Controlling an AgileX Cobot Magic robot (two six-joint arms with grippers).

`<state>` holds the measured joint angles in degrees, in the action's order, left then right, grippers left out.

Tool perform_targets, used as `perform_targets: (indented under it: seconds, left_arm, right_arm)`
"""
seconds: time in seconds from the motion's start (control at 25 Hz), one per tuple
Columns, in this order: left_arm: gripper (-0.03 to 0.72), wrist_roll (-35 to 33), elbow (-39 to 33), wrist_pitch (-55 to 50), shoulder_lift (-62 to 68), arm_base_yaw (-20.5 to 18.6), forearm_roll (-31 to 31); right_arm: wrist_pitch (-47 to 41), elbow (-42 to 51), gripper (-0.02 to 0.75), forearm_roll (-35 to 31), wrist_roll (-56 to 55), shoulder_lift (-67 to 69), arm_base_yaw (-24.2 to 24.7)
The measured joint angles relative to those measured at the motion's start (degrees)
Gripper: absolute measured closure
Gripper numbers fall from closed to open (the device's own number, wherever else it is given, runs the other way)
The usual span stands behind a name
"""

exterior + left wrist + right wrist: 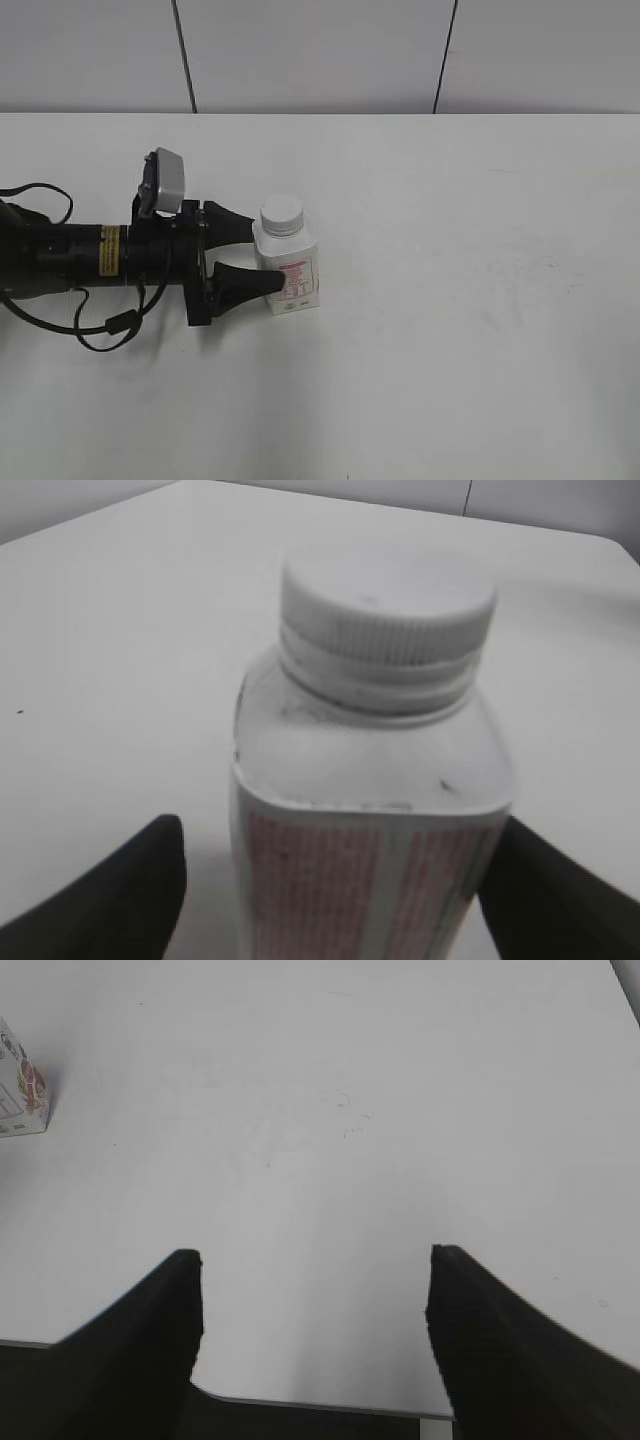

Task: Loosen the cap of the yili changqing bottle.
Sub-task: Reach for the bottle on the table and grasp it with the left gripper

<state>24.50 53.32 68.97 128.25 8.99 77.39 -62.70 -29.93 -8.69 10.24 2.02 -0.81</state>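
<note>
The yili changqing bottle stands upright on the white table, a squarish white bottle with a red printed label. Its white ribbed cap sits on the neck. In the left wrist view the bottle and the cap fill the middle. My left gripper is open with one black finger on each side of the bottle's body. There is a gap at the left finger, and the right finger is close to or touching the bottle. My right gripper is open and empty above bare table, with a corner of the bottle far to its left.
The white table spreads wide to the right of the bottle. A grey wall with panel seams runs behind it. The table's near edge shows under my right gripper. The right arm is out of the exterior view.
</note>
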Motion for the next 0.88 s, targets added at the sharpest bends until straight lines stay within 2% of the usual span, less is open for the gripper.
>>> perform_targets:
  seconds: [0.2, 0.32, 0.64, 0.88]
  left_arm:
    - [0.151, 0.00, 0.09, 0.00, 0.00, 1.88, -1.27]
    - [0.181, 0.00, 0.09, 0.00, 0.00, 2.36, -1.61]
    - [0.284, 0.11, 0.09, -0.05, 0.00, 2.50, -1.73]
    - [0.323, 0.16, 0.09, 0.00, 0.00, 2.50, -1.56]
  right_arm:
    - [0.39, -2.64, 0.183, 0.00, 0.04, 6.17, 0.00]
    - [0.44, -5.47, 0.183, 0.00, 0.04, 12.42, 0.00]
    - [-1.58, -18.24, 0.183, 0.06, -0.06, 35.77, 0.00]
    - [-4.82, -29.16, 0.183, 0.18, -0.14, 54.86, 0.00]
